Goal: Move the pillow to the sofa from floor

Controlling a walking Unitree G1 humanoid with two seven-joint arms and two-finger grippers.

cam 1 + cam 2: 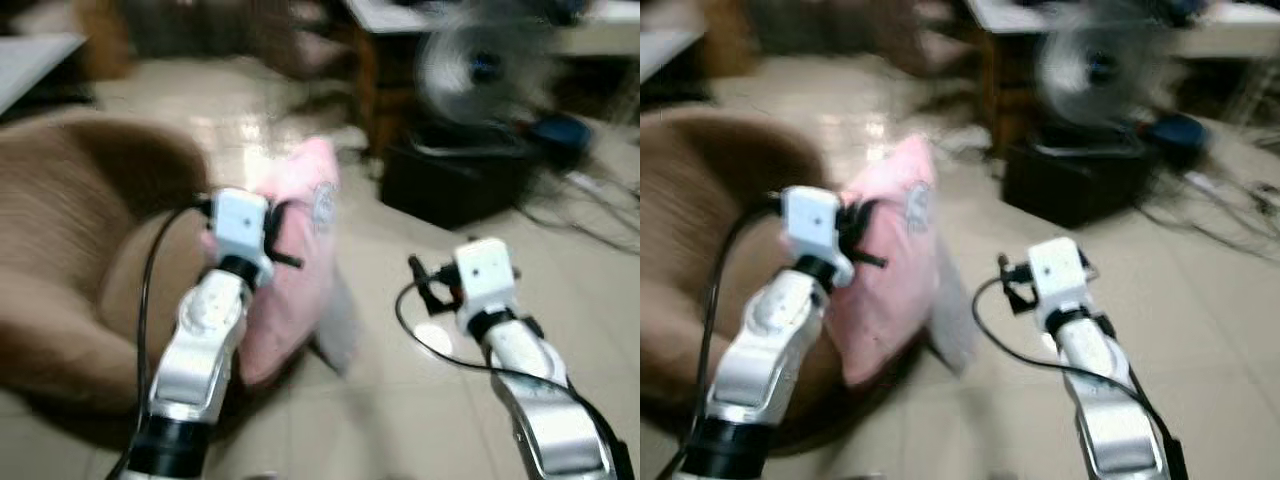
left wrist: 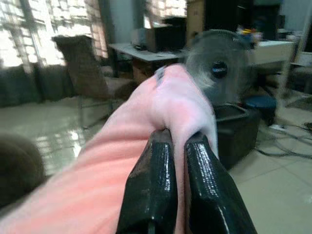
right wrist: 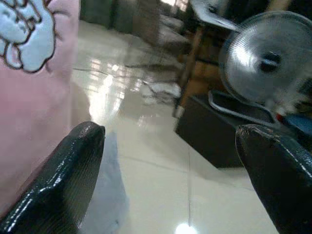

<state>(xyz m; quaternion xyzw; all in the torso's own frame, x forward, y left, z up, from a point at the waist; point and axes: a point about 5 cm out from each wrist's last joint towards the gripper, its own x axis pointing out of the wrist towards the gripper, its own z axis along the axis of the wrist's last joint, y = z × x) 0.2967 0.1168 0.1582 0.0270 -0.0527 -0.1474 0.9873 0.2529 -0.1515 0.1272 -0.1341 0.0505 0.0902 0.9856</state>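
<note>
A pink pillow (image 1: 300, 270) with a white print hangs upright off the floor, beside the brown sofa (image 1: 70, 260) on my left. My left gripper (image 2: 179, 146) is shut on a fold of the pillow's (image 2: 97, 185) edge; in the eye views its white wrist block sits against the pillow's left side. My right gripper (image 3: 170, 141) is open, its fingers (image 3: 68, 175) spread wide and holding nothing, just to the right of the pillow (image 3: 29, 73). In the eye views the right arm (image 1: 485, 285) is raised over the tiled floor.
A standing fan (image 1: 480, 65) and a black box (image 1: 455, 180) are ahead on the right, with cables (image 1: 590, 210) trailing over the floor. A desk and a chair (image 2: 92, 73) stand farther back. Glossy tiles (image 1: 400, 400) lie open between the arms.
</note>
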